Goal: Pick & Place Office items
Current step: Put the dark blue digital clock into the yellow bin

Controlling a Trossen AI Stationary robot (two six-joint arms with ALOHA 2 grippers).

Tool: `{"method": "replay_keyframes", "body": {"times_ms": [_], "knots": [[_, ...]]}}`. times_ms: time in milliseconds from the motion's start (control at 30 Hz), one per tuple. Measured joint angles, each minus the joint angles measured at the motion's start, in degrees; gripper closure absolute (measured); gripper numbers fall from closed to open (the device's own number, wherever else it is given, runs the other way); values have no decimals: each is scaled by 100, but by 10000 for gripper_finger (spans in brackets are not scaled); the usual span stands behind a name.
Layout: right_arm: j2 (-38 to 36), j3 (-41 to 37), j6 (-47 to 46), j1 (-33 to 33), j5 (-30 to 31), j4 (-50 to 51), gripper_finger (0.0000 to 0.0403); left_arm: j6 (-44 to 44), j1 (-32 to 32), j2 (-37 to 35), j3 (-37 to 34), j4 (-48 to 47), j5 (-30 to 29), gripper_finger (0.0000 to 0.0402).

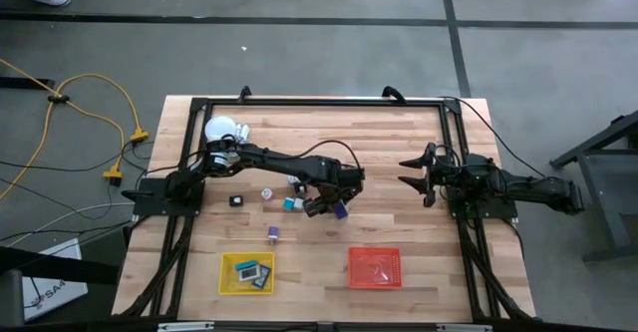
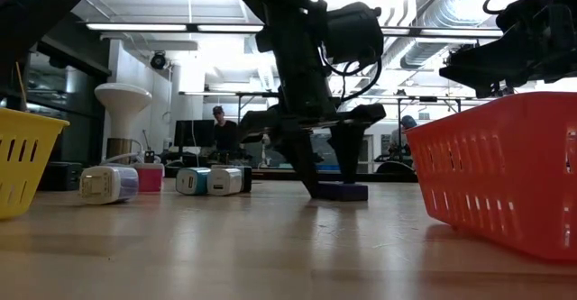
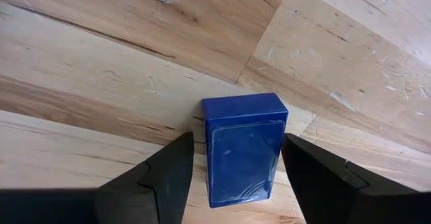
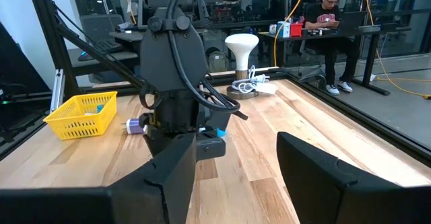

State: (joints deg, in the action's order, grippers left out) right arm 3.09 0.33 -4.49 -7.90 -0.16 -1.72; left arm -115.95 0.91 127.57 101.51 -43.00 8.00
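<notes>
Left gripper (image 3: 236, 177) straddled the blue block (image 3: 244, 148) mid-counter (image 1: 399, 172), fingers wide, not yet touching; closing squarely on its long sides looked best.

Even overhead light on the pale wooden worktop (image 1: 399, 153), bright ceiling strip lights glaring behind the backlit, silhouetted left hand (image 2: 323, 169), soft shadow beneath it, near foreground blurred, wrist views sharp

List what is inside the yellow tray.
The high view shows the yellow tray holding a teal item, a white-framed grey one and a darker framed item beside it. Anything beneath them is covered; from table height the mesh wall hides the contents.
</notes>
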Motion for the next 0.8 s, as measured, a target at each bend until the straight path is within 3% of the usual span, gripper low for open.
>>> {"method": "replay_keyframes", "body": {"times_ms": [567,800], "knots": [[0,0,0,0,0,0,208,1,2,0,4,31,-1,213],[0,1,0,0,0,0,208,1,1,0,9,24,5,248]]}}
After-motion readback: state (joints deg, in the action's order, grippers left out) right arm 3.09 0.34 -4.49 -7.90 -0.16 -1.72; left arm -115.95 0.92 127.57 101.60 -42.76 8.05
